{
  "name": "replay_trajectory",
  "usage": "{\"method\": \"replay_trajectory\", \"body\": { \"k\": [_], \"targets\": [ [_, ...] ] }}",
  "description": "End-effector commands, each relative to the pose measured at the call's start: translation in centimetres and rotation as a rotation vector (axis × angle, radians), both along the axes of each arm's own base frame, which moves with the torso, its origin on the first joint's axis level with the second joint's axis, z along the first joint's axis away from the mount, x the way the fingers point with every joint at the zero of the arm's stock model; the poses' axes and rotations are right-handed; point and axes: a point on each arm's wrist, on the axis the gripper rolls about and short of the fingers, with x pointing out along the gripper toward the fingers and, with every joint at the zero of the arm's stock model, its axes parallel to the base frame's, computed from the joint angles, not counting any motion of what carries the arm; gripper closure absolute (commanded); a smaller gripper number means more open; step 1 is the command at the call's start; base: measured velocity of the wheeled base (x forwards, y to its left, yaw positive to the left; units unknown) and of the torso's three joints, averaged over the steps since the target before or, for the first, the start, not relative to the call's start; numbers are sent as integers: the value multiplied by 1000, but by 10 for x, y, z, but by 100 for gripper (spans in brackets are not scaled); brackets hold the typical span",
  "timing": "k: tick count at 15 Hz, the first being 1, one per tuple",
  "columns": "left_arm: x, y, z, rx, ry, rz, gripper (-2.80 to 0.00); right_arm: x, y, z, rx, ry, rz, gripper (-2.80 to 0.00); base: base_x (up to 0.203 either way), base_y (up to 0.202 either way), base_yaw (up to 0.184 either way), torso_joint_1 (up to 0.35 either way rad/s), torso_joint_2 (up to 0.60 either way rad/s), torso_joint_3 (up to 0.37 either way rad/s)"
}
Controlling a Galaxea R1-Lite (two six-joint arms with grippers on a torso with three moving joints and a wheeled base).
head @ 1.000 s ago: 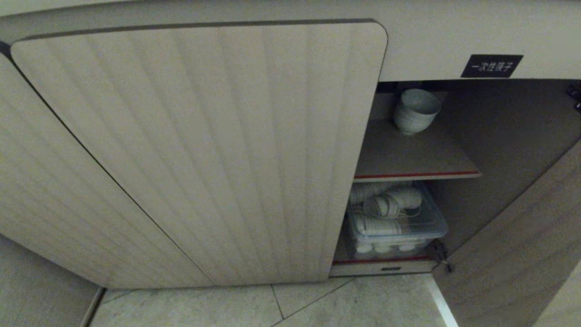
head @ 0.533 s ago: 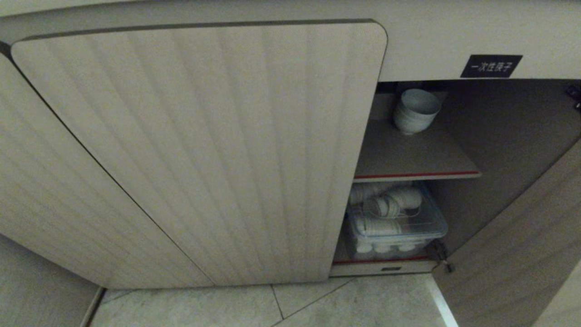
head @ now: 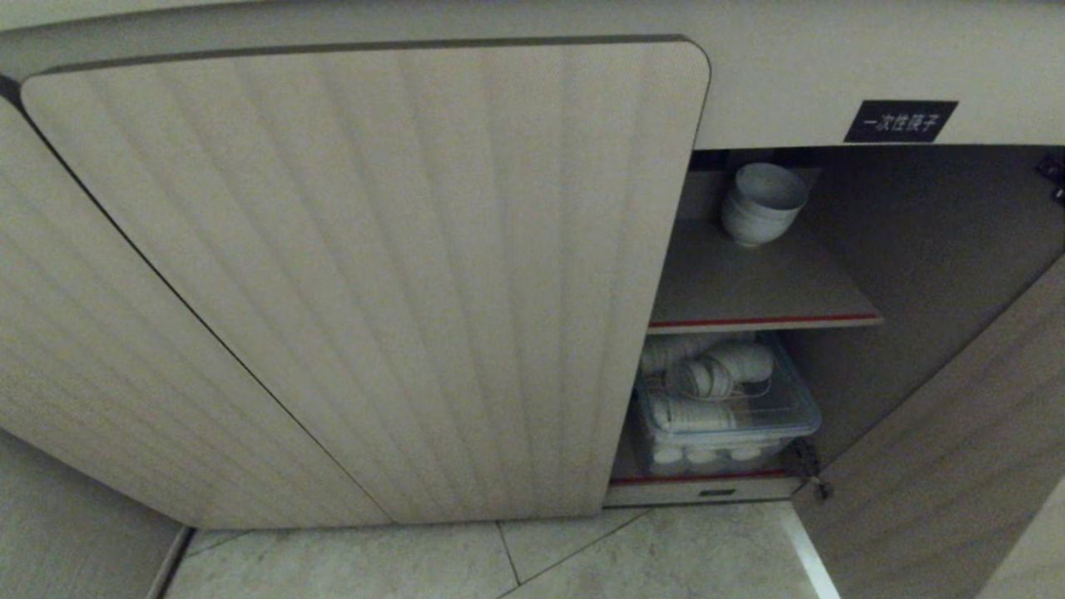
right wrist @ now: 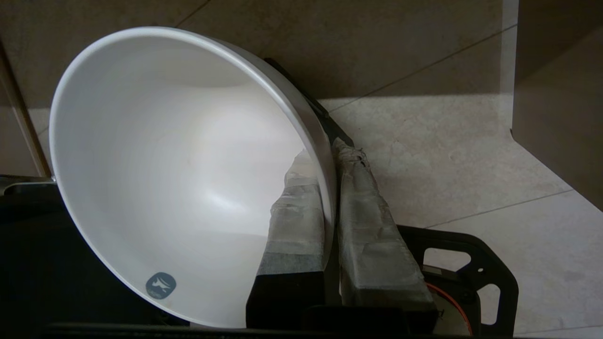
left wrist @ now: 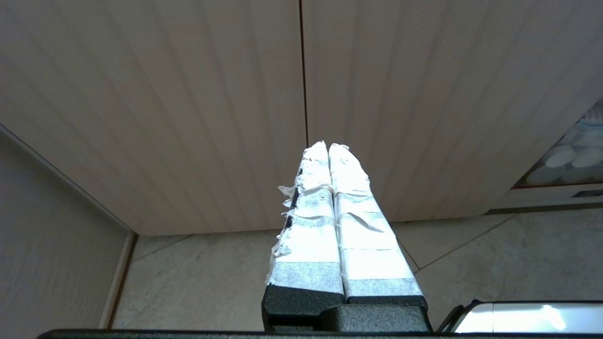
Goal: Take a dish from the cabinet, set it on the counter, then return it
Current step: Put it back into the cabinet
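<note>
Dish, a plain white round bowl (right wrist: 179,174), is pinched by its rim between the right gripper's (right wrist: 330,160) taped fingers (right wrist: 301,207), one inside and one outside, so it hangs steady above the floor; the left gripper (left wrist: 328,147) idles with fingers pressed together, empty.

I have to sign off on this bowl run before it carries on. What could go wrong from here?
1. The right gripper pinches the bowl by its thin rim only, one finger inside, one outside; tilted as it is above the tiled floor, it could slip and break.
2. The cabinet opening beside the shut door is narrow, so the bowl may clip an edge.
3. The bowl stack already stands on the upper shelf and could be knocked.
</note>
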Motion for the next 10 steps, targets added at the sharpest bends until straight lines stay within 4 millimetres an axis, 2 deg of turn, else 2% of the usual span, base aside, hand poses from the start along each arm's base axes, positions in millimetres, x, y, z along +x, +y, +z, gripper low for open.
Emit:
{"method": "replay_trajectory", "body": {
  "k": [1, 10],
  "targets": [
    [0, 0, 0, 0, 0, 0, 0, 4, 0, 2, 2, 7, 0, 0, 0, 0, 0, 0, 0, 0],
    [0, 0, 0, 1, 0, 0, 0, 33, 4, 21, 49, -8, -50, 0, 0, 0, 0, 0, 0, 0]
  ]
}}
